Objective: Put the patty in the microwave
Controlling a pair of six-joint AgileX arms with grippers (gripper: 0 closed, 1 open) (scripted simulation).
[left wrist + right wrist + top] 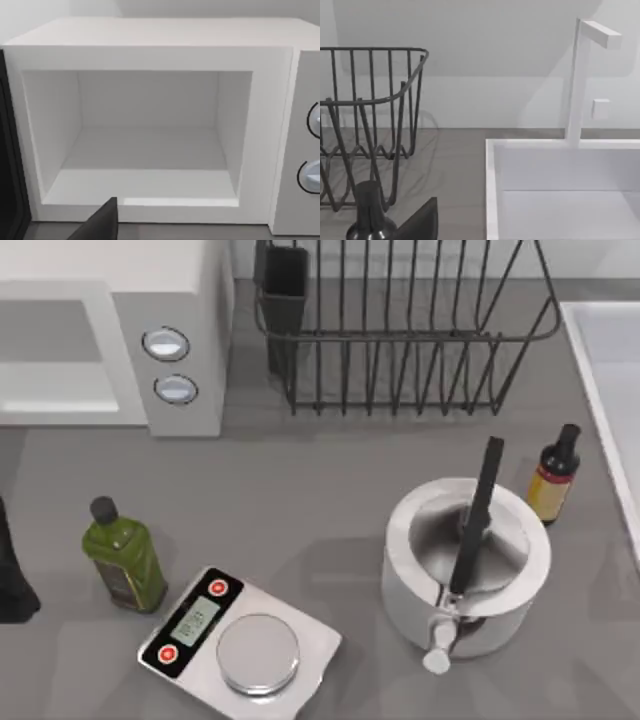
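The microwave (110,340) stands at the back left of the table, a large white box with two round pale blue buttons (166,344) on its side panel. In the left wrist view the microwave (150,55) faces me with its door open, and its cavity floor (145,170) is bare white. The patty is out of view. My left arm (12,575) is at the top view's left edge, in front of the microwave, and a dark part of my left gripper (100,225) points at the cavity. A dark part of my right gripper (422,222) hangs beside the dish rack (370,125) and the sink (560,200).
An olive-green bottle (125,560) and a white scale (240,640) with a silver plate sit front left. A white pot (465,560) with a black handle across it stands front right, beside a small brown bottle (553,480). A wire dish rack (400,330) is at the back and a sink (610,390) at the right.
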